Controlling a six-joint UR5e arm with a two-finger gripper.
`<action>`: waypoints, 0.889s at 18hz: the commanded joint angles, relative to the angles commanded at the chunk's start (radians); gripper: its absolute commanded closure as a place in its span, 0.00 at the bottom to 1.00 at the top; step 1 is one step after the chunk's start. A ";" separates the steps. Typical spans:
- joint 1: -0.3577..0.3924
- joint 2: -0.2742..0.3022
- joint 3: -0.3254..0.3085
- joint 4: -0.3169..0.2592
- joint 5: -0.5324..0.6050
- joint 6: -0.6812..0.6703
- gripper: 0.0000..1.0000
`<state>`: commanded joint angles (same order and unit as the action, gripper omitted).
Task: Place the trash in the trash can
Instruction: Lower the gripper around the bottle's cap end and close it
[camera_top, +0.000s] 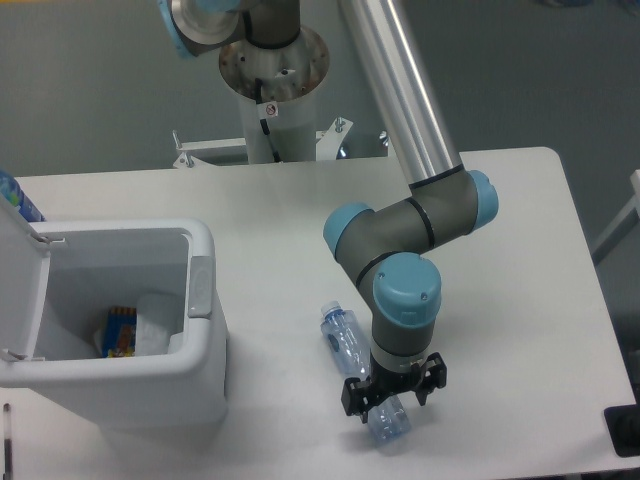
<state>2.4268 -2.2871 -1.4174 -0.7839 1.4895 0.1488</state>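
Nearest us, our gripper (391, 403) sits low over the bottle (362, 375), its fingers straddling the lower body; they are open and do not pinch it. The bottle lies on the table (500, 260) close to the near edge, cap pointing far-left. Open tabletop spreads to the right and beyond. On the left, the trash can (195, 330) stands open, the white wrapper (155, 325) and a printed packet (120, 332) inside.

text: none you can read | packet (120, 331) in trash can (200, 290): print too small | bottle (350, 345): no legible label
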 joint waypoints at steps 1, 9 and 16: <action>-0.002 -0.008 0.002 0.000 0.003 -0.003 0.00; -0.002 -0.011 -0.003 -0.002 0.003 0.003 0.35; -0.002 -0.008 -0.003 0.000 0.003 0.006 0.39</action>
<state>2.4252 -2.2948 -1.4205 -0.7839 1.4926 0.1549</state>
